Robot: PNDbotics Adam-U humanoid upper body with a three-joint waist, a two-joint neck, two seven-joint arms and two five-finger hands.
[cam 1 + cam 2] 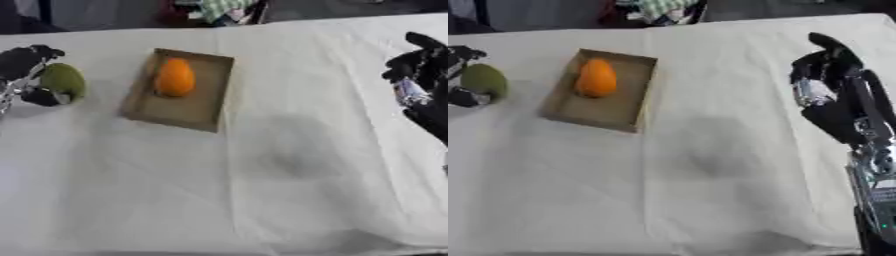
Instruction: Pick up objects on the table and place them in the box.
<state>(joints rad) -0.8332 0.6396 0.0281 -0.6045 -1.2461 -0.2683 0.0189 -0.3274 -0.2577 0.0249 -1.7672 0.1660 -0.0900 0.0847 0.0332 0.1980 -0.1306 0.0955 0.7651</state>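
A shallow brown cardboard box (199,116) lies on the white tablecloth, left of the middle. An orange fruit (175,77) rests inside it, toward the far end. At the far left my left hand (24,61) is curled round a green fruit (63,81), with fingers above it and the thumb below. The green fruit is left of the box, apart from it. My right hand (826,70) hovers at the right side of the table, fingers curled, holding a small whitish object.
The white cloth (262,190) covers the whole table, with a faint shadow in the middle. Beyond the far edge lie dark shapes and some green checked fabric (219,9).
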